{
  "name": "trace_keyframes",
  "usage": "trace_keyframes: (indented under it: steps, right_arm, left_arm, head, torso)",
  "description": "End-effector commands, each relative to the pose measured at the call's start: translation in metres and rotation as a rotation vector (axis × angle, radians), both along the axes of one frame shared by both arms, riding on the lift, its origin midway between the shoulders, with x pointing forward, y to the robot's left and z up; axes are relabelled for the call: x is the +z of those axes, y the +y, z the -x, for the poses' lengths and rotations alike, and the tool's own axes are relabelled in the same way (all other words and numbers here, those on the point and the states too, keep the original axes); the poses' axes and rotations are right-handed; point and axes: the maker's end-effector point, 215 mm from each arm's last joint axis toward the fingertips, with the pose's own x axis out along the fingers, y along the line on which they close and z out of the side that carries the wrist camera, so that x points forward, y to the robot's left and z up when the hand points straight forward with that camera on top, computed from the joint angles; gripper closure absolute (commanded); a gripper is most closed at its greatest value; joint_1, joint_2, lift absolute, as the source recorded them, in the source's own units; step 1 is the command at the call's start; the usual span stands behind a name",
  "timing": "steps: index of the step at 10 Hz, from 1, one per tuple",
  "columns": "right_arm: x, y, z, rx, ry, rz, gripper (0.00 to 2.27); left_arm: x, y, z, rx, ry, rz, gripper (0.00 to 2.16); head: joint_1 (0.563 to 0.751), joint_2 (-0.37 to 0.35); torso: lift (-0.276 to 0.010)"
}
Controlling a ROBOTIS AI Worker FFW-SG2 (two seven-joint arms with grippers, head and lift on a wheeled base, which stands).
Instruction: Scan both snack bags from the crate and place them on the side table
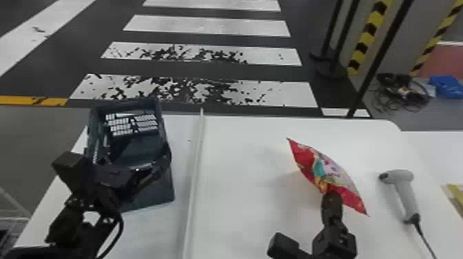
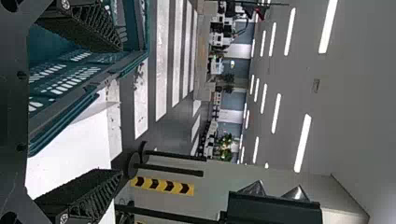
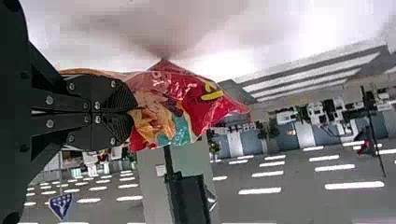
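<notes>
White crosswalk stripes [image 1: 206,26] on dark floor [image 1: 275,72]; tangled cables [image 1: 392,79] near blue bundle [image 1: 446,86]; upright yellow-black strips [image 1: 370,28].

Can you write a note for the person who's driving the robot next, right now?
Left gripper: open, at the crate.
Right gripper: shut on the red snack bag, over the white table.
Scanner: on the table, right of that bag.
Yellow thing: at the head view's right edge; maybe the other bag, can't tell.
Done: red bag out of the crate. Can't tell if it's scanned.
Left to do: scan it if needed, then put it on the side table.
</notes>
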Motion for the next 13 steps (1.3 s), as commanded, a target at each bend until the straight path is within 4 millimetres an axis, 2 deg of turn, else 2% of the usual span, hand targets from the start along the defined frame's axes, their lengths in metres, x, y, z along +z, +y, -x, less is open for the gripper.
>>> trace_keyframes:
  steps: [1,3,4,7,10,13]
  right_arm:
    - [-0.014,0.007,0.01,0.015,0.05,-0.04,1.94]
    - [-0.012,0.02,0.017,0.019,0.086,-0.201,0.28]
    - [-0.011,0.026,0.018,0.018,0.118,-0.293,0.1]
    - [-0.009,0.03,0.02,-0.014,0.174,-0.546,0.09]
    - [-0.006,0.024,0.028,-0.071,0.232,-0.763,0.1]
    - [-0.001,0.023,0.021,-0.074,0.246,-0.933,0.13]
  left_arm:
    - [-0.002,0.0,0.0,-0.001,0.004,0.0,0.08]
    - [-0.002,0.0,0.0,0.001,0.004,0.0,0.08]
    - [-0.001,0.0,0.0,0.001,0.001,0.001,0.08]
    - [-0.001,0.001,0.001,0.001,-0.001,0.003,0.08]
    - [0.0,0.0,0.001,-0.001,-0.001,0.005,0.08]
    - [-0.001,0.0,0.002,-0.001,0.001,0.005,0.08]
  head:
    - [0.695,-0.036]
    - [0.695,-0.028]
    - [0.695,-0.02]
    - [0.695,0.0]
    - [0.695,-0.001]
    - [0.695,-0.002]
  torso:
    - [-0.095]
    - [-0.095]
    - [-0.095]
    - [-0.095]
    - [-0.095]
    - [-0.095]
